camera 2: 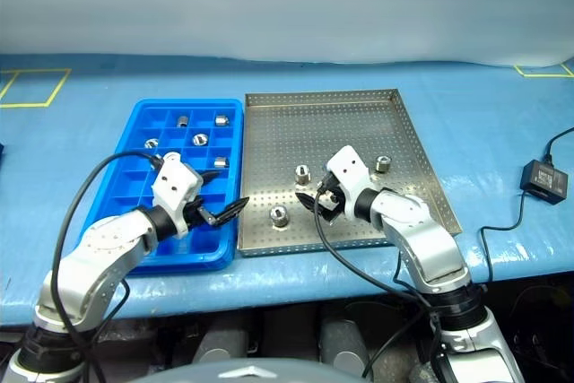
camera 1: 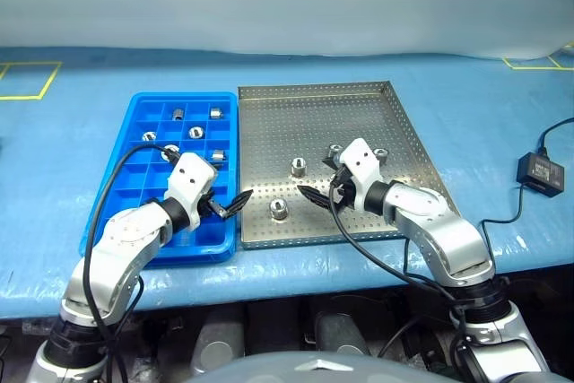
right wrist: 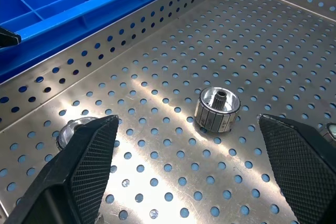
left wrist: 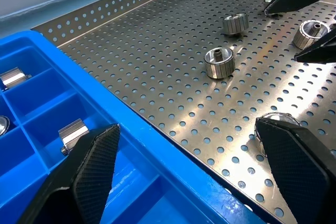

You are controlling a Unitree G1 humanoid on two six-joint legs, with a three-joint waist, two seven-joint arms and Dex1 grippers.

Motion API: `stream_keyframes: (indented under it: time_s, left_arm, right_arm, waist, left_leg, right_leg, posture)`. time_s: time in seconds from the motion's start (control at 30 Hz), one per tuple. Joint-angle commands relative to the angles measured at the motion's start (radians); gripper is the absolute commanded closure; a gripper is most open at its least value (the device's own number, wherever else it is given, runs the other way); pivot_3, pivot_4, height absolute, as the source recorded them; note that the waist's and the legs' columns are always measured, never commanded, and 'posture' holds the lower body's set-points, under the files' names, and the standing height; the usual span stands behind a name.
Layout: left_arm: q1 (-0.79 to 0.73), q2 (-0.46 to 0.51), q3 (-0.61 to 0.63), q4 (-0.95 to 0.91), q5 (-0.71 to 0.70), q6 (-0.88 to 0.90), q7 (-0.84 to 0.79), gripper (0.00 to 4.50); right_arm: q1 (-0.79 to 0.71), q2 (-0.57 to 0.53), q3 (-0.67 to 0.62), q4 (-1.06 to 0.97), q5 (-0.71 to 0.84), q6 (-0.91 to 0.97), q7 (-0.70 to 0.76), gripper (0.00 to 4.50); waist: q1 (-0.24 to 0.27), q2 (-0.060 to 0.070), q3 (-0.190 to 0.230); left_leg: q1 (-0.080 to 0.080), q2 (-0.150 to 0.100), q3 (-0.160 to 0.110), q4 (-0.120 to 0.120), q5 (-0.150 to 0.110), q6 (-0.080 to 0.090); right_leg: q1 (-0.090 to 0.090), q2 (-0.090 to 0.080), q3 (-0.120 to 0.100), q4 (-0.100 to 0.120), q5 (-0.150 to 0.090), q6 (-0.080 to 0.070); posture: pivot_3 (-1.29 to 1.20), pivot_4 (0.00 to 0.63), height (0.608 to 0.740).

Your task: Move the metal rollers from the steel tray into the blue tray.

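**Hovering wide open over five loose rollers**

Sitting on the steel tray (camera 1: 359,118) are five metal rollers, among them one near the middle (camera 1: 298,166), one closer to the near edge (camera 1: 279,209), and one to the right (camera 1: 381,156), beside the right arm's white wrist housing. Six more rollers already rest in compartments of the blue tray (camera 1: 134,187), which lies just left of the steel tray, their long edges side by side. And look at the right gripper (camera 1: 316,193): black fingers spread wide, holding nothing, poised above the perforated floor between the middle roller and the near one. Over on the left, the left gripper (camera 1: 230,205) is just as wide and just as empty, hanging over the seam where the two trays meet. Both trays sit on a light-blue table cover (camera 1: 72,132), and a small black box (camera 1: 540,170) with a cable lies far off to the right.
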Motion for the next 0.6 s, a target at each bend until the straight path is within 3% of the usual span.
stream_keyframes:
  time_s: [0.03,0.4,0.6]
  left_arm:
    - [-0.013,0.002,0.019,-0.021,0.005,-0.019,-0.001,0.01]
    - [-0.087,0.006,0.000,-0.009,0.001,0.000,-0.016,0.01]
    - [-0.220,0.037,-0.177,0.053,0.032,0.021,-0.135,0.01]
  right_arm:
    - [-0.019,0.005,-0.011,-0.017,0.001,-0.027,0.005,0.00]
    - [-0.002,-0.008,-0.033,-0.034,0.015,-0.024,0.010,0.00]
    - [0.018,-0.006,-0.038,-0.052,0.013,-0.024,-0.002,0.00]
  waist:
    - [0.000,0.000,0.000]
    - [0.002,0.000,0.000]
    - [0.002,0.000,0.000]
  left_leg:
    - [0.000,0.000,0.000,0.000,0.000,0.000]
    - [0.000,0.000,0.000,0.001,0.000,0.000]
    - [0.000,-0.001,0.002,0.001,0.000,0.000]
  right_leg:
    - [0.000,0.000,0.000,0.000,0.000,0.000]
    - [0.000,0.000,0.000,0.000,0.000,0.000]
    - [0.001,0.000,0.000,0.000,0.000,0.001]
  posture:
    - [0.06,0.150,0.740]
    - [0.05,0.150,0.740]
    - [0.02,0.150,0.740]
